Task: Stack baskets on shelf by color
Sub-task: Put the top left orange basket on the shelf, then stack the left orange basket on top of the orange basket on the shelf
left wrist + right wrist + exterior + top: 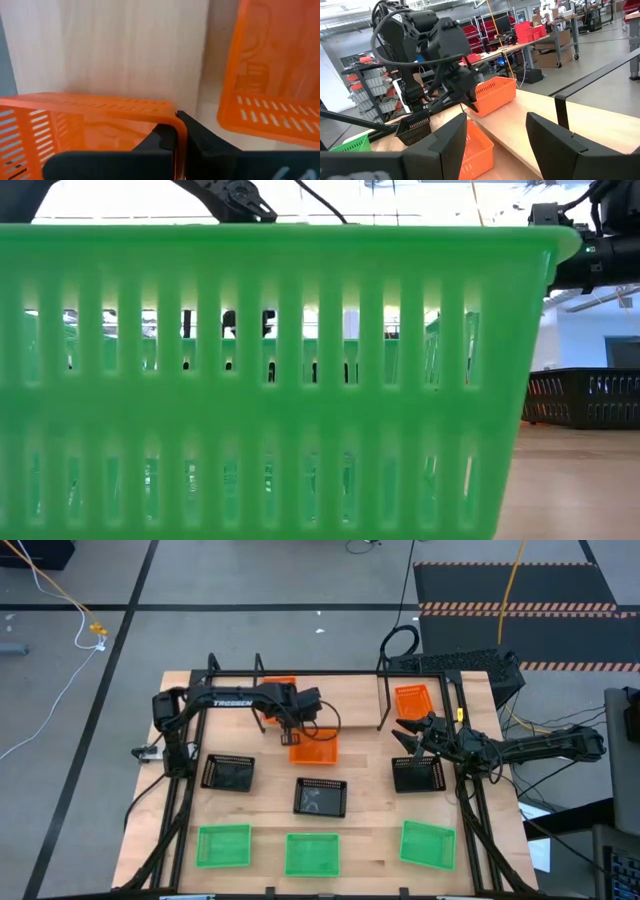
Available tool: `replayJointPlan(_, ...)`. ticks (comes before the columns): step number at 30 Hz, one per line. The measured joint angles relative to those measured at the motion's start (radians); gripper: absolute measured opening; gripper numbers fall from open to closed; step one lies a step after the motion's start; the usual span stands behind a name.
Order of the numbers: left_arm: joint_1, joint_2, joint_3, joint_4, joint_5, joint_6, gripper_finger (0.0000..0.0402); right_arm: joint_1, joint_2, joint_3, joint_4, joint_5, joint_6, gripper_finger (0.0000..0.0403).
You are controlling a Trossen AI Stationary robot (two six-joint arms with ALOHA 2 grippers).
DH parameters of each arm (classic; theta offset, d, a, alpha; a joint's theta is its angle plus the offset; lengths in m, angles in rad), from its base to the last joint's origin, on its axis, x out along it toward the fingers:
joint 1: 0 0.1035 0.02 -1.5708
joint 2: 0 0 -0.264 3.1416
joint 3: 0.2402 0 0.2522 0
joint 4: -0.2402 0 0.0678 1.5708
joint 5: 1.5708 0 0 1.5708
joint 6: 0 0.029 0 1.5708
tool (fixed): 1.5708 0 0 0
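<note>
My left gripper [294, 736] is shut on an orange basket [315, 747] at the left end of the black rod shelf [320, 672]. A second orange basket [277, 690] sits in the middle of the table, in front of the shelf. The third orange basket [412, 700] is to the right of the shelf's right post. My right gripper [407, 737] hovers open above the right black basket [418, 774]; its wrist view looks across at the left arm [435, 35]. Two more black baskets [228, 772] [321, 796] and three green ones [312, 853] rest on their bottoms. My left gripper holds the orange basket by its rim beside a corner [176, 127], at the basket's front right. The wall runs between the two fingers, one inside and one outside. The fingers come from above, pointing down. Whether the basket is off the table, I cannot tell.
A green basket [270, 380] fills the low view, with a black basket [585, 395] behind it on the right. The table's black frame [478, 810] runs along its edges. Bare wood [370, 755] lies between the middle orange basket and the right black basket.
</note>
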Motion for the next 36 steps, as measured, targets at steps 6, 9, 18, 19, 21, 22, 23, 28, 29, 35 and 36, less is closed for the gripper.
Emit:
replayJointPlan(6,-0.001,0.0,0.0,0.055,-0.001,0.001,0.0022,0.0,0.0,0.0,0.0,0.0,0.001,0.0199)
replayJointPlan(9,-0.002,0.0,0.0,0.059,0.0,0.012,0.0047,0.0,0.0,0.0,0.0,0.0,0.001,0.0199)
replayJointPlan(18,-0.01,-0.014,0.004,0.048,-0.07,0.001,0.0125,0.0,0.0,0.0,0.0,0.0,0.001,0.0199)
replayJointPlan(19,-0.012,-0.02,0.013,0.037,-0.088,0.002,0.0133,0.0,0.0,0.0,-0.001,-0.001,0.0,0.0199)
replayJointPlan(21,-0.02,-0.032,0.039,0.007,-0.123,0.021,0.0146,0.0,0.0,0.0,-0.001,-0.001,-0.001,0.0199)
replayJointPlan(22,-0.026,-0.043,0.055,-0.009,-0.126,0.04,0.0152,0.0,0.0,0.0,-0.002,-0.001,-0.001,0.0199)
replayJointPlan(23,-0.034,-0.056,0.069,-0.028,-0.126,0.065,0.0156,0.0,0.0,0.0,-0.002,-0.001,-0.001,0.0199)
replayJointPlan(28,-0.102,-0.109,0.086,-0.036,-0.124,0.22,0.0161,0.0,0.0,0.0,-0.005,-0.001,-0.008,0.0199)
replayJointPlan(29,-0.117,-0.115,0.086,-0.029,-0.119,0.246,0.0161,0.0,0.0,0.0,-0.009,-0.001,-0.009,0.0199)
replayJointPlan(35,-0.219,-0.113,0.086,-0.021,-0.09,0.287,0.0161,0.0,0.005,0.0,-0.014,-0.002,0.002,0.0199)
replayJointPlan(36,-0.237,-0.111,0.085,-0.022,-0.09,0.287,0.0161,0.0,0.005,0.0,-0.015,-0.002,0.001,0.0199)
